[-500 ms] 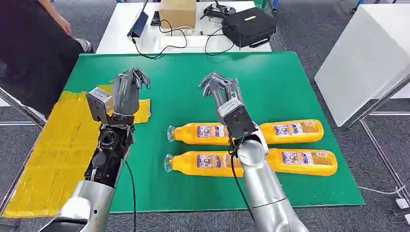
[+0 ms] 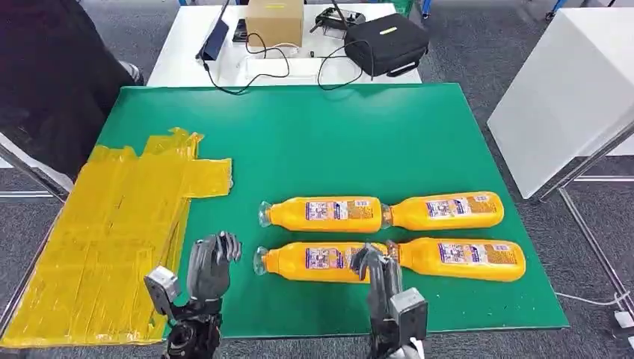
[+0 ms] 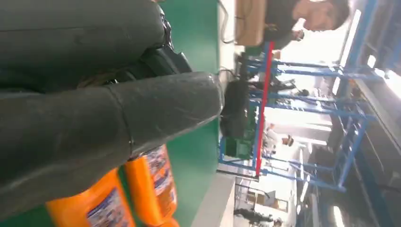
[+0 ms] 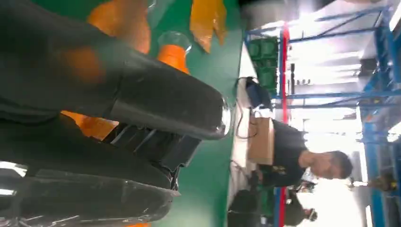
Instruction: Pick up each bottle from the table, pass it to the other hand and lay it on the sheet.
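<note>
Bottles, four and full of orange liquid, lay on their sides in two rows on the green table (image 2: 448, 134), none yet on the yellow sheet (image 2: 97, 239) at its left, so the task looked barely begun. Nearest, the front-left bottle (image 2: 318, 261) lay just ahead of the right hand (image 2: 380, 278). That hand and the left hand (image 2: 211, 268) held nothing, fingers loosely curled.

Head view high, looking down on green table (image 2: 419, 134); wrist views close, sideways, sharing it.
</note>
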Robot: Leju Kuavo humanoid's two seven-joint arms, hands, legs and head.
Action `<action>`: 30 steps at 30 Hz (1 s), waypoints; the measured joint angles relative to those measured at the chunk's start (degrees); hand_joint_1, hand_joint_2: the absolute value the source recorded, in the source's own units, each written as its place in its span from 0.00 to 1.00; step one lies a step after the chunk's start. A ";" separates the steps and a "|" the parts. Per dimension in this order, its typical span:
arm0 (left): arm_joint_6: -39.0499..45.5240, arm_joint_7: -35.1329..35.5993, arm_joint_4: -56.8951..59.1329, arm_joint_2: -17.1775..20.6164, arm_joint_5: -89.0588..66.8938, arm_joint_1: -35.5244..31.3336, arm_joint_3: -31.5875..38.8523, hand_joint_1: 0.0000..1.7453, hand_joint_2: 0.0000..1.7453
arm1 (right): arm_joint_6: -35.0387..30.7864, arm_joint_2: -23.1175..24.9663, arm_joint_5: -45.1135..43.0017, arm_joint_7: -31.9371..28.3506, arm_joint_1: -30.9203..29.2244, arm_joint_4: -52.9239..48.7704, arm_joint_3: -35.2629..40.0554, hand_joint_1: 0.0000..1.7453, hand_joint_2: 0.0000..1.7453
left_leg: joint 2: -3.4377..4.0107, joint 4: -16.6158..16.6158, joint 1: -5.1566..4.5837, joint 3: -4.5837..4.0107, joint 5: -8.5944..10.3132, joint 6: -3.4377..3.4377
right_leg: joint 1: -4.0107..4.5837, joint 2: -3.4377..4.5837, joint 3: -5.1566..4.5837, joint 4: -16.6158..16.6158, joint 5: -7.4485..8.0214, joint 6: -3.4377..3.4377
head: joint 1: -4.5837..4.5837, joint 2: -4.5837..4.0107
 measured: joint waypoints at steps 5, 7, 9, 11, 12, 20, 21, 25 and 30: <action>2.41 0.00 -0.63 0.31 -2.25 2.47 -1.61 0.00 0.00 | 0.43 -1.55 -2.01 -0.02 1.17 -2.29 3.04 0.00 0.00 | 0.00 -0.02 0.01 0.02 0.02 0.00 | 0.01 0.01 0.02 0.01 0.00 0.00 | 0.02 0.00; 2.39 0.00 -1.82 0.55 -1.81 3.55 -2.47 0.00 0.00 | 0.65 -2.08 -2.28 -0.04 1.38 -3.46 4.38 0.00 0.00 | 0.00 -0.02 0.01 0.04 0.04 0.00 | 0.00 0.01 0.02 0.00 0.00 0.00 | 0.00 0.00; 2.39 0.00 -2.56 0.74 -1.42 4.08 -2.91 0.00 0.00 | 0.54 -2.41 -2.28 -0.07 1.43 -3.91 5.21 0.00 0.00 | 0.00 -0.02 0.01 0.04 0.05 0.02 | 0.00 0.00 0.03 0.00 0.00 0.00 | 0.00 0.00; 2.43 0.00 -3.37 0.92 -1.31 4.55 -3.43 0.00 0.00 | 0.04 -2.71 -2.28 -0.07 1.44 -4.13 5.99 0.00 0.00 | -0.01 -0.02 0.00 0.05 0.06 0.02 | 0.00 -0.01 0.04 0.00 0.00 0.00 | 0.00 0.00; 2.91 0.00 -3.74 1.09 -1.31 4.83 -3.87 0.00 0.00 | -0.53 -3.00 -2.28 -0.07 1.51 -4.28 6.58 0.00 0.00 | -0.01 -0.01 0.00 0.05 0.06 0.02 | -0.01 -0.01 0.05 0.00 0.01 0.00 | 0.00 0.00; 6.32 0.00 -4.13 1.27 -2.73 5.24 -4.70 0.00 0.00 | -1.07 -3.52 -0.03 -0.07 1.67 -3.87 7.61 0.00 1.00 | -0.01 -0.01 0.00 0.06 0.06 0.01 | 0.00 0.00 0.06 0.00 0.02 0.00 | 0.00 0.00; 6.47 0.00 -4.09 1.27 -2.88 5.25 -4.70 0.00 0.00 | -1.53 -3.59 0.58 -0.07 1.68 -3.63 7.61 0.00 1.00 | -0.01 -0.01 0.00 0.06 0.06 0.01 | 0.00 0.00 0.05 0.00 0.01 0.00 | 0.00 0.00; 7.39 0.00 -4.02 1.27 -3.12 5.30 -4.70 0.00 0.00 | -4.18 -4.13 4.95 -0.07 2.05 -2.97 7.43 0.00 1.00 | -0.01 -0.01 0.00 0.06 0.06 0.01 | 0.00 0.00 0.05 0.00 0.01 0.00 | 0.02 0.00; 7.52 0.00 -3.72 1.27 -3.19 5.31 -4.70 0.00 0.00 | -4.59 -4.96 6.25 -0.07 3.01 -2.95 6.41 0.00 1.00 | -0.01 -0.01 -0.01 0.05 0.05 0.02 | -0.02 0.00 0.05 0.00 0.01 0.00 | 0.00 0.00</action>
